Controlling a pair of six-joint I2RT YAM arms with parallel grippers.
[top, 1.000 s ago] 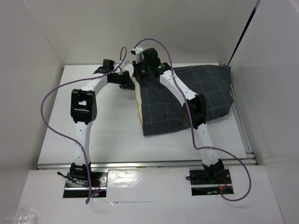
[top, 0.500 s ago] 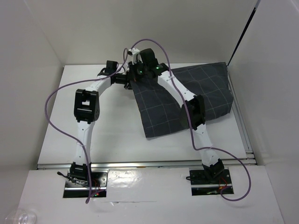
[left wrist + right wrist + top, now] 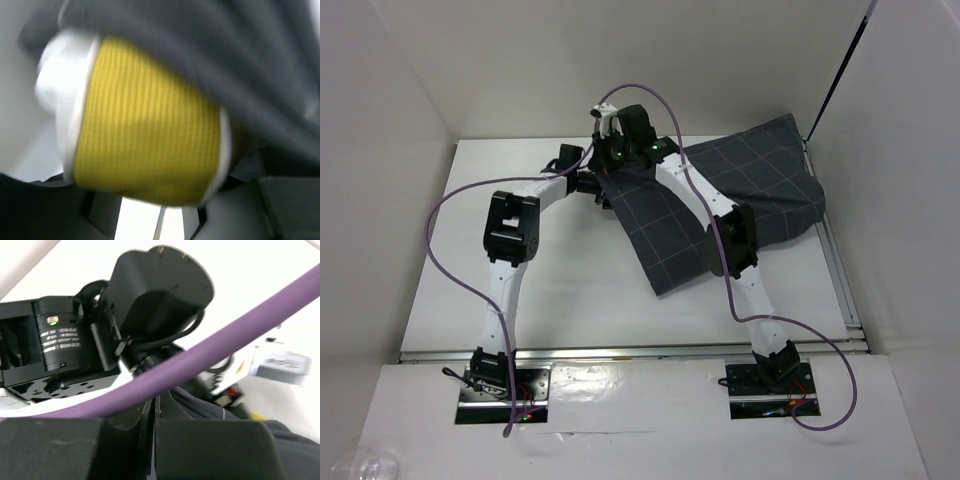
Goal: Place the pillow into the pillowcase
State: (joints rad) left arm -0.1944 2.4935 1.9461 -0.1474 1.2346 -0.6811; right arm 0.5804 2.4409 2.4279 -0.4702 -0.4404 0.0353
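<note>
The right gripper [image 3: 155, 407] is clenched, its two fingers pressed flat together with only a thin seam between them. Dark fabric of the pillowcase [image 3: 740, 190] comes out right at the fingertips, so the grip is on the cloth's edge. In the overhead view this gripper hangs at the far-left corner of the pillowcase. From there the checked fabric spreads away to the gripper's right and back toward its own arm, lying wrinkled on the white table [image 3: 570, 290].

The left gripper [image 3: 592, 186] sits just on the near side of that same corner, close beside the right gripper and pointing in at the cloth. Its wrist camera is badly blurred. The dark shapes in the bottom corners of that view seem to be its fingers standing well apart, so the gripper looks released and pinches nothing.

Straight ahead of the left gripper, almost filling the wrist view, is the end of the pillow [image 3: 145, 125], with a ribbed yellow band and white padding at both sides. The pillowcase drapes over the top of this end and falls away to the upper right of the gripper. From overhead the pillow is hidden under the fabric.

Beyond the right gripper's fingers, a purple cable [image 3: 240, 340] crosses in front of a black motor housing [image 3: 65, 340].
</note>
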